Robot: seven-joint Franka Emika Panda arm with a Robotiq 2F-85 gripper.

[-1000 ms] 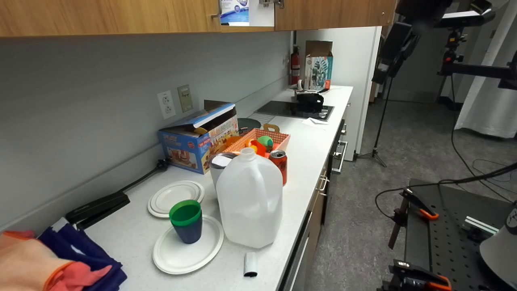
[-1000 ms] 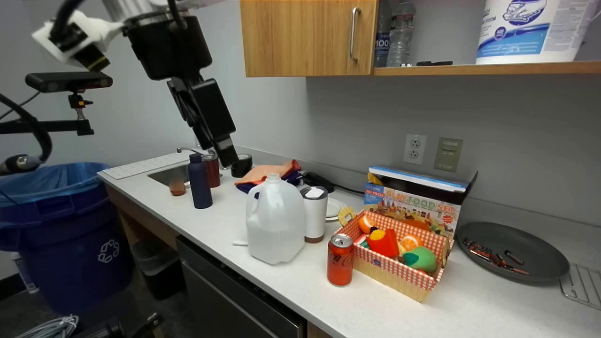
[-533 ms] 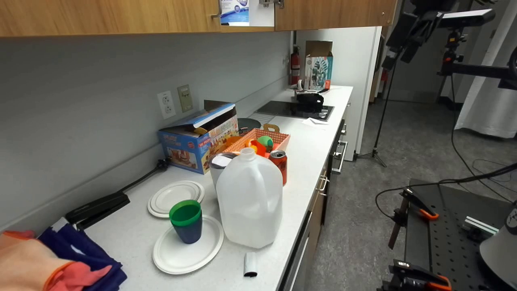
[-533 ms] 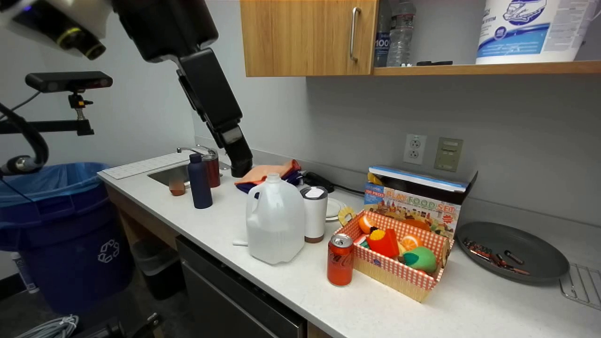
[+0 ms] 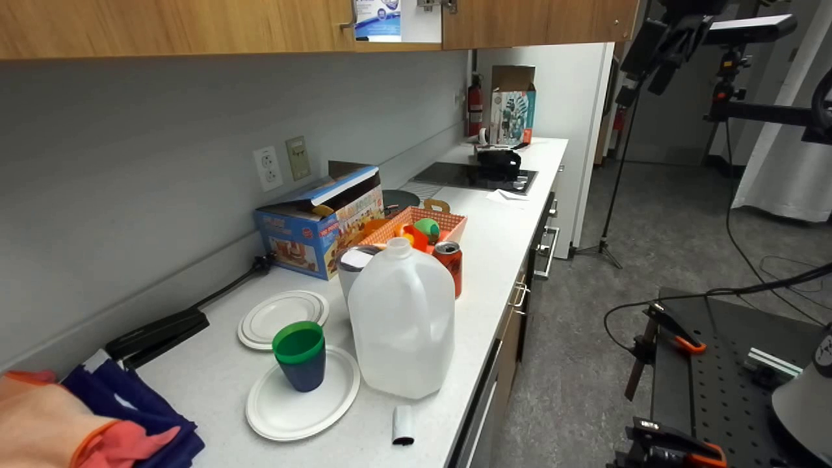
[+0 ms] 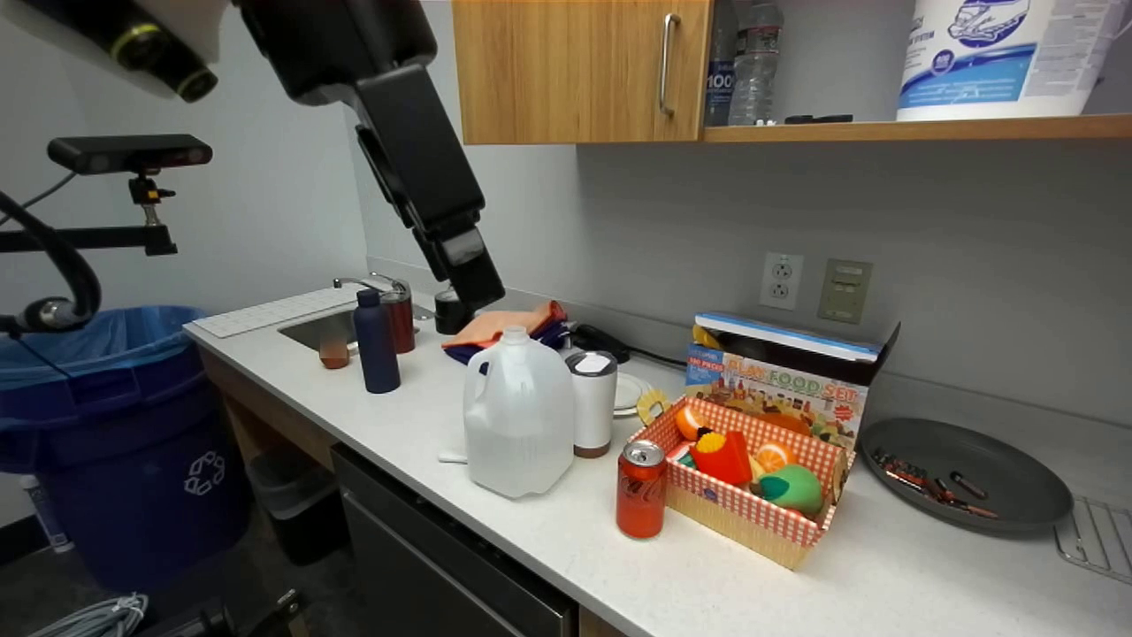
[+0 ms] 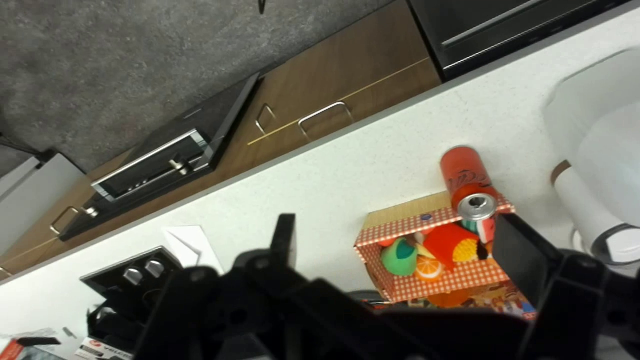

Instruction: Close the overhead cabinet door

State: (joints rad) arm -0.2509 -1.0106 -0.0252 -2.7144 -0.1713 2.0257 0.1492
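"How do the fingers [image 7: 522, 260] stand?"

"Wide apart. The wrist view shows the gripper [image 7: 395, 222] facing the white countertop [image 7: 320, 200], with a checkered basket [image 7: 400, 228] of toy food [image 7: 450, 245] seen between the tips."

"What borders that?"

"A red can [image 7: 462, 172] just beside the basket, then a strip of counter out to the front edge [image 7: 320, 146]. Toward the sink [image 6: 305, 330] stand an upright jug [image 6: 520, 433] and, next to it, a white tumbler [image 6: 594, 402]."

"And the overhead cabinet door [image 5: 533, 23]?"

"Swung out. In an exterior view its hinge [image 5: 448, 5] shows at the inner edge and its free end overlaps the white refrigerator [image 5: 572, 97]. Beside it the compartment [image 6: 840, 53] gapes around a blue-and-white bucket [image 6: 990, 71], as far as a neighboring honey-brown panel [image 6: 566, 71], which lies flush, a vertical handle [image 6: 664, 66] along its edge."

"How close does the gripper come?"

"In an exterior view it hangs beside and below the door's free end; the depth between them I cannot tell. Under the compartment's lower edge, a broad band of gray wall [image 6: 672, 230] reaches down to the play-food box [image 6: 787, 380]."
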